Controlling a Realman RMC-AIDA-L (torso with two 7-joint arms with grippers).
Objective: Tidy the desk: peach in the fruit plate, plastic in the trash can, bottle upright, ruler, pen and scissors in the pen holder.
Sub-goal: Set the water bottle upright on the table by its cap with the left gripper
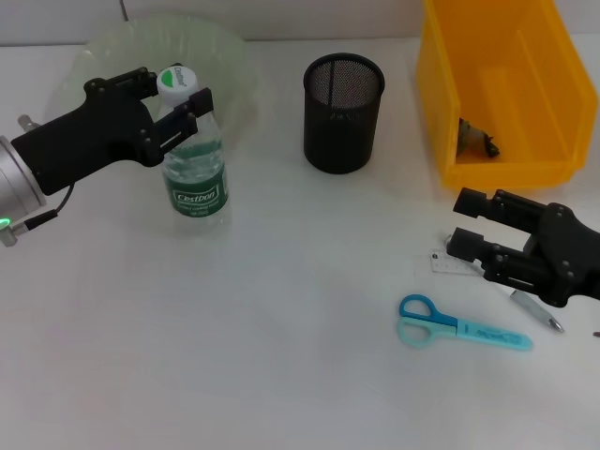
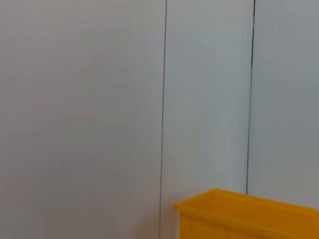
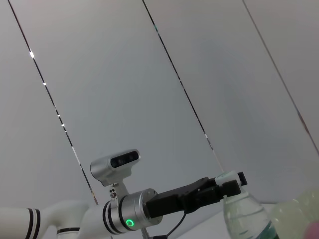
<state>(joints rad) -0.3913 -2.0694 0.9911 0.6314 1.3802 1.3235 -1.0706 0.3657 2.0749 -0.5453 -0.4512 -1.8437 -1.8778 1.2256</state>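
The clear water bottle stands upright at the left, its white cap between the fingers of my left gripper, which is shut on its neck. The right wrist view shows that gripper at the bottle too. Behind it lies the pale green fruit plate; the peach just shows at the edge of the right wrist view. The black mesh pen holder stands mid-table. My right gripper hangs open above the white ruler. Nearby lie the pen and the blue scissors. The plastic lies in the yellow trash can.
The yellow trash can stands at the back right, also visible in the left wrist view. White table surface stretches between the bottle and the scissors. Wall panels fill both wrist views.
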